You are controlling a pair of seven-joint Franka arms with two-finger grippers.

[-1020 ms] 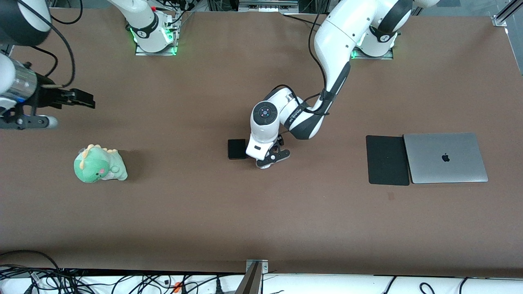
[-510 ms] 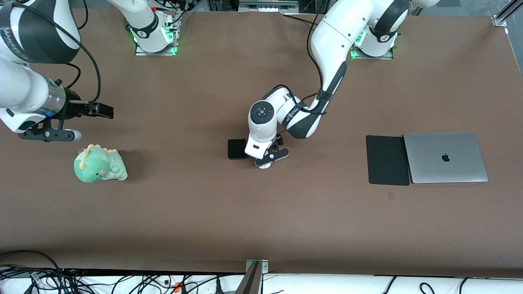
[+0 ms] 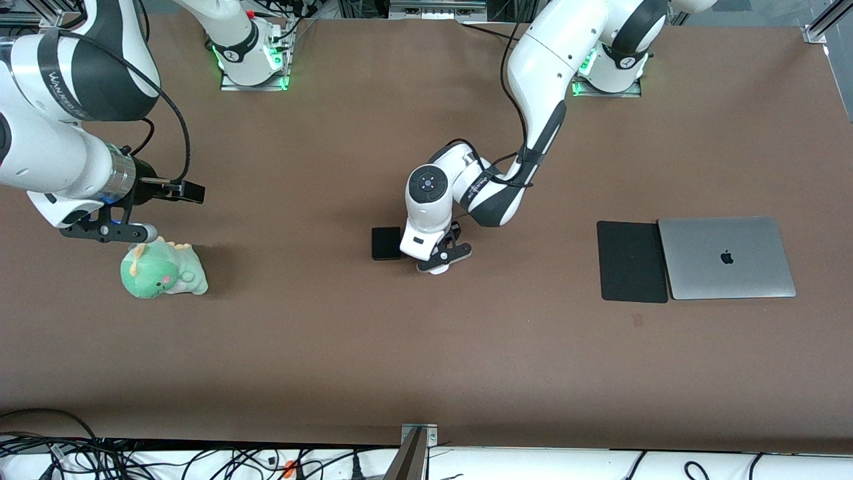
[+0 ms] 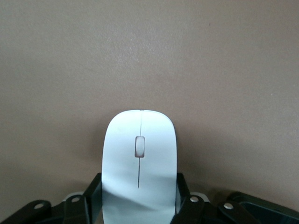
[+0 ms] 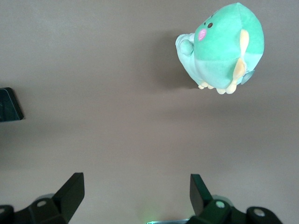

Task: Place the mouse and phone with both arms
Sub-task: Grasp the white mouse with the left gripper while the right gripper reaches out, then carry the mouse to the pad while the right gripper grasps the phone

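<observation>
The white mouse (image 4: 139, 158) lies on the brown table next to the phone (image 3: 386, 243), on the side toward the left arm's end. My left gripper (image 3: 438, 259) is down over it and shut on the mouse, with a black finger (image 4: 93, 193) pressed against each side. In the front view the left wrist covers nearly all of the mouse. The phone, a small black slab, lies flat and untouched. It also shows at the edge of the right wrist view as the phone (image 5: 8, 104). My right gripper (image 3: 181, 192) hangs open and holds nothing, over the table close to a green plush.
A green dinosaur plush (image 3: 163, 269) sits toward the right arm's end. A black mouse pad (image 3: 632, 261) lies toward the left arm's end, with a closed silver laptop (image 3: 726, 257) right beside it. Cables run along the table edge nearest the front camera.
The left gripper's fingers have closed onto the mouse. The right arm has swung in from the table's end toward the middle, and its open gripper now hangs by the plush.
</observation>
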